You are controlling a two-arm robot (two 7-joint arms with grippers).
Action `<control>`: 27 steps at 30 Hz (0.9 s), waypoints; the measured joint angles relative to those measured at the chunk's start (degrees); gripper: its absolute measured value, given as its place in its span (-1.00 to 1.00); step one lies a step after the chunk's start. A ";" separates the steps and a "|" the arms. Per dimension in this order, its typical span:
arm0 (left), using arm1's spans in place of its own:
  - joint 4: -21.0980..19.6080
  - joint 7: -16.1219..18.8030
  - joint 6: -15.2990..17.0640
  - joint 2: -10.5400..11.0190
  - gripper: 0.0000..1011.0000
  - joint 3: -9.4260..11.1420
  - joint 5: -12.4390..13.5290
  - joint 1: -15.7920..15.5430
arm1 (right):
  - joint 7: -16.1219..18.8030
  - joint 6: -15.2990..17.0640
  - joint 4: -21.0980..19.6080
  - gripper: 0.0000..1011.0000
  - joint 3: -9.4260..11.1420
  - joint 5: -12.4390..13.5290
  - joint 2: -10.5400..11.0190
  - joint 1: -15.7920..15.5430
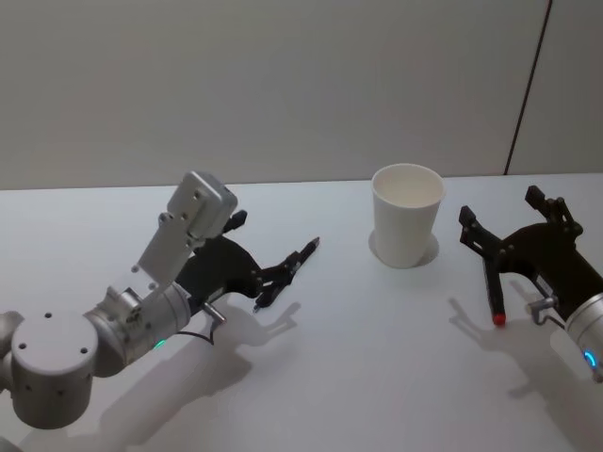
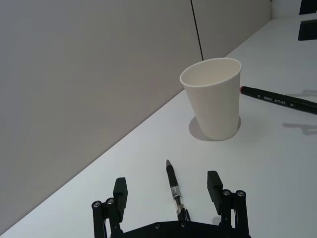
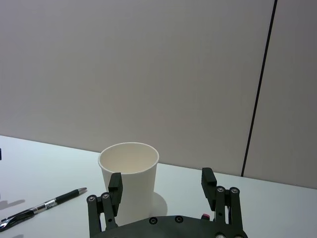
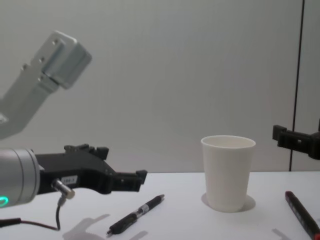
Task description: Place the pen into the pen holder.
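The pen (image 1: 294, 264) is a slim black one with a clear band, lying flat on the white table left of the pen holder. My left gripper (image 1: 259, 250) hovers open just over it. In the left wrist view the pen (image 2: 173, 186) lies between the two spread fingers (image 2: 119, 191) without touching them. The chest view puts the gripper (image 4: 122, 162) above the pen (image 4: 136, 214). The pen holder (image 1: 406, 215) is a white paper cup, upright and empty. My right gripper (image 1: 500, 207) is open to its right, fingers (image 3: 208, 179) pointing at the cup (image 3: 130, 173).
A black marker with a red end (image 1: 492, 290) lies on the table under my right gripper, also seen in the chest view (image 4: 302, 212). A grey wall with a dark vertical seam (image 1: 526, 89) closes the back of the table (image 1: 377, 377).
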 joint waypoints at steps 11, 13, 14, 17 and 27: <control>2.23 -0.25 3.98 -2.08 0.98 0.93 1.42 -1.39 | 0.00 0.00 0.00 0.98 0.00 0.00 0.00 0.00; 2.53 -0.29 4.62 -2.36 0.98 1.00 1.53 -1.62 | 0.00 0.00 0.00 0.98 0.00 0.00 0.00 0.00; 2.89 -0.34 5.28 -2.66 0.98 1.08 1.63 -1.92 | 0.00 0.00 0.00 0.98 0.00 0.00 0.00 0.00; 3.56 -0.53 6.67 -3.20 0.98 1.19 1.84 -2.47 | 0.00 0.00 0.00 0.98 0.00 0.00 0.00 0.00; 5.88 -1.82 11.04 -4.82 0.98 1.34 2.63 -4.65 | 0.00 0.00 0.00 0.98 0.00 0.00 0.00 0.00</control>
